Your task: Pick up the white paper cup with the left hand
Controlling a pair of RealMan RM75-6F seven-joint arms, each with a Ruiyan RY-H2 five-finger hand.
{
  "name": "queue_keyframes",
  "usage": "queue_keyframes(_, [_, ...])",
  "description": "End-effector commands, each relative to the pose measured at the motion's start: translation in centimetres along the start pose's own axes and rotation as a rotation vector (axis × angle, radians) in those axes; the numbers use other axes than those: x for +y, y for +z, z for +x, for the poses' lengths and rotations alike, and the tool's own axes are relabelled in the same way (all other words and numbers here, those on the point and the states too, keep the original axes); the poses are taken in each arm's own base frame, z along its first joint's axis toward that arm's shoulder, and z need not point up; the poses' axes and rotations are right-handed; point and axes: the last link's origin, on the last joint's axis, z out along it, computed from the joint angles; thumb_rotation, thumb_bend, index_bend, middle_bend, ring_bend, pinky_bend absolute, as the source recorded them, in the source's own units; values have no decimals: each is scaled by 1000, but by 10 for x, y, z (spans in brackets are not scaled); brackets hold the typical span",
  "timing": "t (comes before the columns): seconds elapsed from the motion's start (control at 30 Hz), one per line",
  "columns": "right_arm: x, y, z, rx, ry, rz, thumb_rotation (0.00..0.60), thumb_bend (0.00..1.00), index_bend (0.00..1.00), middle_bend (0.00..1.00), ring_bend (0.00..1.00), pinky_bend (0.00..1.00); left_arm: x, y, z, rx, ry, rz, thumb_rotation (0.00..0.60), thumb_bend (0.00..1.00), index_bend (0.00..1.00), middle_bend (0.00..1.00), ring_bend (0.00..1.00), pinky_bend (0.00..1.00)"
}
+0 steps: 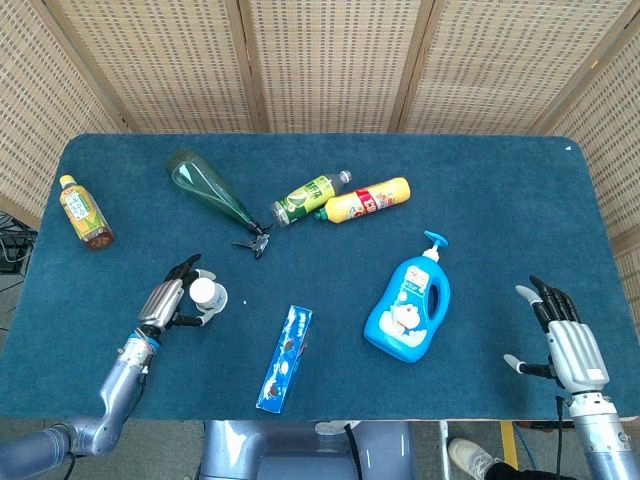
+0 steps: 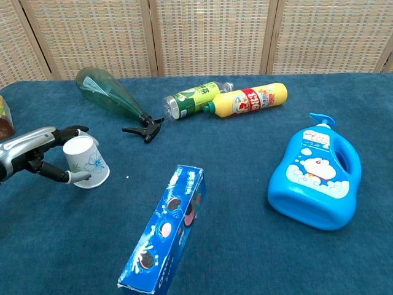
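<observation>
Head view, cup: we saw the white paper cup, a tapered paper shape, at the left front of the counter, held in the left hand, whose dark fingers curled round its side.
Head view, right hand: the right hand hovered at the right front edge, fingers spread, holding nothing.
Head view, surface: the counter wore a dark blue, carpet-like cover.
Head view, surroundings: a blue cookie box lay flat just right of the cup; a blue plastic pump bottle lay further right.
Chest view, cup: we saw the cup with its wide mouth downward, a faint floral print on its wall; we could not tell what was inside.
Chest view, left hand: its metal-backed palm and dark fingers gripped the cup.
Chest view, behind: a green translucent spray bottle, a green-labelled bottle and a yellow bottle lay on their sides.
</observation>
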Motion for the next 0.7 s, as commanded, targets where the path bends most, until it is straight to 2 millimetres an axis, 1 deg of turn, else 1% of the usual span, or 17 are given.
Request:
queue_keyframes(0.03, [0, 0, -1, -1, -3, 0, 600, 92, 0, 0, 0, 0, -1, -2, 4, 12, 12, -10, 527, 274, 132, 0, 0, 0])
queue_keyframes(0.1, [0, 0, -1, -3, -6, -1, 600, 92, 0, 0, 0, 0, 0, -4, 10, 36, 17, -22, 517, 274, 68, 0, 0, 0])
queue_keyframes(0.17, [0, 0, -2, -3, -6, 0, 600, 92, 0, 0, 0, 0, 2, -6, 15, 56, 19, -34, 515, 274, 28, 0, 0, 0])
queue_keyframes(0.33, [0, 1, -2, 2, -17, 2, 600, 93, 0, 0, 0, 0, 6, -12, 29, 120, 26, -70, 514, 274, 13, 0, 0, 0])
queue_keyframes(0.43, [0, 1, -2, 4, -23, 1, 600, 92, 0, 0, 0, 0, 8, -21, 45, 214, 78, -108, 514, 275, 13, 0, 0, 0])
queue_keyframes(0.47, [1, 1, -2, 6, -28, -1, 600, 92, 0, 0, 0, 0, 6, -33, 62, 307, 180, -126, 514, 275, 11, 0, 0, 0])
queue_keyframes(0.53, [1, 1, -2, 8, -34, -3, 600, 92, 0, 0, 0, 0, 6, -46, 67, 341, 241, -119, 514, 275, 5, 0, 0, 0])
queue_keyframes(0.63, [1, 2, -3, 12, -43, -6, 600, 92, 0, 0, 0, 0, 2, -66, 76, 363, 406, -65, 514, 275, 0, 0, 0, 0])
queue_keyframes(0.67, [2, 2, -2, 15, -58, -7, 600, 92, 0, 0, 0, 0, -1, -79, 82, 372, 512, -25, 514, 275, 0, 0, 0, 0])
queue_keyframes(0.7, [2, 2, -2, 17, -68, -8, 600, 92, 0, 0, 0, 0, -1, -88, 83, 368, 557, 3, 514, 275, 0, 0, 0, 0])
